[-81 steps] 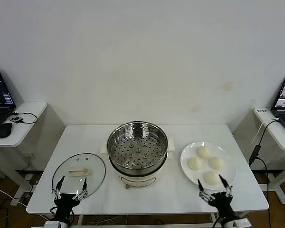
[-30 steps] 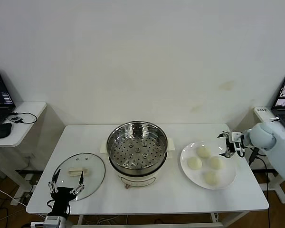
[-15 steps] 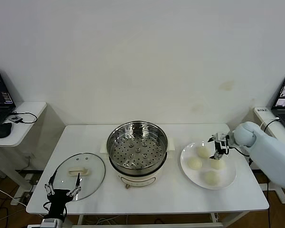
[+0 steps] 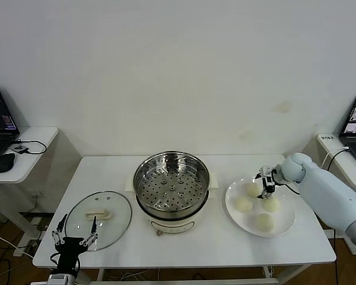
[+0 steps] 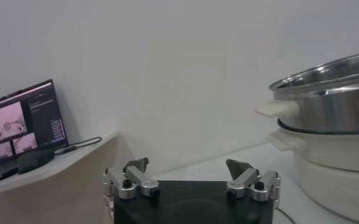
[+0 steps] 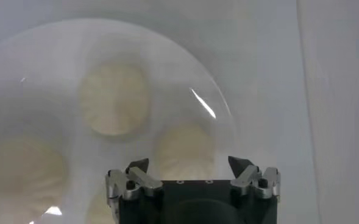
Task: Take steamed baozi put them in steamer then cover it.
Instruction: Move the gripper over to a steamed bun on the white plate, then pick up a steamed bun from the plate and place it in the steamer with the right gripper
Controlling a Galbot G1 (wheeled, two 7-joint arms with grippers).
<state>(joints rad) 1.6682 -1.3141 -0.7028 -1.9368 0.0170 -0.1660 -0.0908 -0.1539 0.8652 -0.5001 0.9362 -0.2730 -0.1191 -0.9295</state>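
Four cream-white steamed baozi lie on a flat white plate (image 4: 286,221) right of the steamer (image 4: 172,189). They are the far one (image 4: 253,190), the left one (image 4: 242,203), the right one (image 4: 272,204) and the near one (image 4: 264,221). The steamer is open and its perforated tray is empty. My right gripper (image 4: 266,184) hangs open just above the plate, between the far and right baozi. In the right wrist view, one baozi (image 6: 184,148) sits between the open right gripper (image 6: 188,164) fingers, untouched. My left gripper (image 4: 74,240) is open and empty at the table's front left edge.
The clear glass lid (image 4: 99,212) with a cream handle lies flat left of the steamer, just beyond my left gripper. In the left wrist view the steamer's side (image 5: 331,97) shows. Side desks with laptops (image 4: 0,119) stand at both sides.
My right arm has left the table's front edge, swung over the plate from the right and moved left above the baozi. My left gripper has shifted slightly to the left.
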